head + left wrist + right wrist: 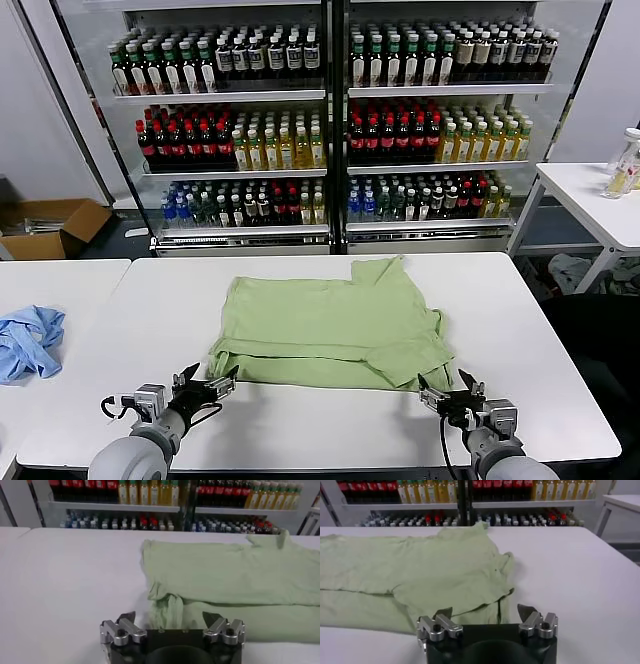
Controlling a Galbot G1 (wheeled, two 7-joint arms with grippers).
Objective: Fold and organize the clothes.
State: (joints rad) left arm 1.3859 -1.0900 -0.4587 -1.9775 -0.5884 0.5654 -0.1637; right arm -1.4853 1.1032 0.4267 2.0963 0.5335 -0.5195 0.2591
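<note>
The clothes are one light green shirt (pixel 330 325) lying on the white table (pixel 320 430), with its near edge doubled over into a band. A sleeve or collar part sticks out at the far side. My left gripper (pixel 210 383) hovers just short of the shirt's near left corner, open, with nothing between its fingers. In the left wrist view the left gripper (pixel 169 617) faces a bunched fold of the shirt (pixel 230 575). My right gripper (pixel 446 386) is open and empty at the near right corner. In the right wrist view the right gripper (pixel 484 612) faces the edge of the shirt (pixel 420 570).
A crumpled light blue cloth (pixel 28 342) lies on the neighbouring table to the left. A drinks cooler (pixel 330 110) full of bottles stands behind the table. A cardboard box (pixel 50 226) sits on the floor at left, and a side table (pixel 590 195) stands at right.
</note>
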